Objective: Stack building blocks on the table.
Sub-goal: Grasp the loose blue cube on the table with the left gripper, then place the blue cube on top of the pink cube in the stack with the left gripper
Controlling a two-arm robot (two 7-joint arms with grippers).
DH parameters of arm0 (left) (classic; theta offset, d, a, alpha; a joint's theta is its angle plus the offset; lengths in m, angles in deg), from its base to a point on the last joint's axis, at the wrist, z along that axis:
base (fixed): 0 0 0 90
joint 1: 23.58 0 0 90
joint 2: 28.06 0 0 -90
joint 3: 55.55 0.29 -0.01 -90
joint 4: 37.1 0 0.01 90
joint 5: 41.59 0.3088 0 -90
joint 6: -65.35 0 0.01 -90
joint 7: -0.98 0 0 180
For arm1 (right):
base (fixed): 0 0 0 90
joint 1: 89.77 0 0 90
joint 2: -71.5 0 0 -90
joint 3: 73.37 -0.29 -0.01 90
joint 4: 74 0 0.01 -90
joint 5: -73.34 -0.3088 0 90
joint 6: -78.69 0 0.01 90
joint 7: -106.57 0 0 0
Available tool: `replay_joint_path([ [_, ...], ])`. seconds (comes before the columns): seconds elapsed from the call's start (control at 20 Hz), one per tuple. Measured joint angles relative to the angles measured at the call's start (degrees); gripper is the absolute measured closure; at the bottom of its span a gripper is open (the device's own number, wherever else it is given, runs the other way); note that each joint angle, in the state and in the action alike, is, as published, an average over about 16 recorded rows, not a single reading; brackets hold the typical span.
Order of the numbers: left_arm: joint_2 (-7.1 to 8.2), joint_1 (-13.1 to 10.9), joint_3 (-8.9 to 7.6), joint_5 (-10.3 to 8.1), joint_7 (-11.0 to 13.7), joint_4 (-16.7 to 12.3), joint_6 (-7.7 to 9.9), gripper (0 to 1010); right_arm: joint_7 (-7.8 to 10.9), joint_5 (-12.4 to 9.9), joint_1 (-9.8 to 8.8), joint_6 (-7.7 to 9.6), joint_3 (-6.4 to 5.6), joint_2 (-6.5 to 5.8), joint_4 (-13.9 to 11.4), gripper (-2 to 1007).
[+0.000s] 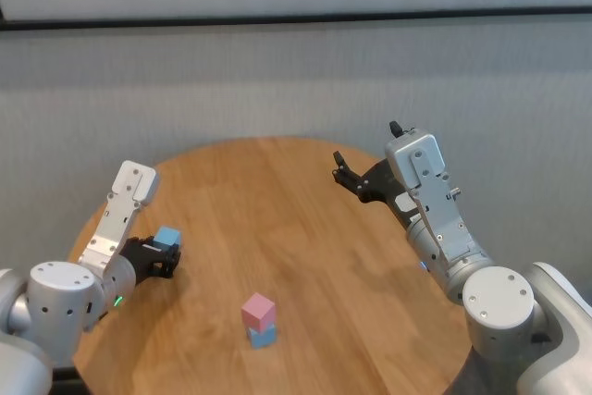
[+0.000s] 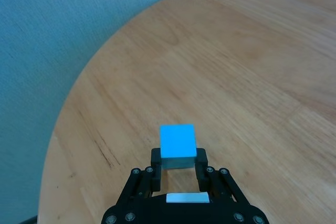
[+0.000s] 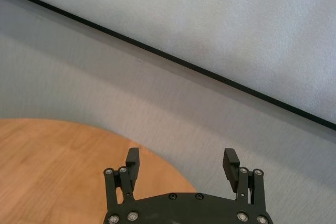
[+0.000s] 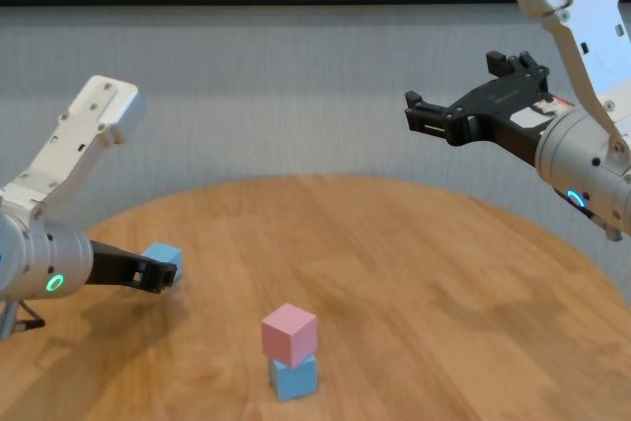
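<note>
1. A round wooden table (image 1: 305, 228) stands before a grey wall.
2. Near its front edge, a pink block (image 1: 258, 310) sits on a blue block (image 1: 263, 337).
3. The left gripper (image 2: 178, 162), low at the table's left, pinches another blue block (image 2: 178, 141) between its fingers.
4. The right gripper (image 3: 181, 161) hovers high at the right, fingers spread and empty.

Even soft daylight, faint shadows, sharp

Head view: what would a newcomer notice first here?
The pink block sits on a light blue block near the round wooden table's front edge. At the table's left side, the left tool grips another light blue block. The right tool hangs open above the far right.
</note>
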Motion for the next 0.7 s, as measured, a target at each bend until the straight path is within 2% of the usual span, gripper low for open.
replay_joint_path([
  [0.4, 0.16, -0.2, -0.10, 0.04, 1.0, -0.6, -0.49, 623, 0.00, 0.0, 0.00, 0.00, 0.00, 0.00, 0.0, 4],
  [0.7, 1.17, -0.9, 0.00, 0.34, 3.6, -3.0, -0.85, 624, 0.00, 0.0, 0.00, 0.00, 0.00, 0.00, 0.0, 4],
])
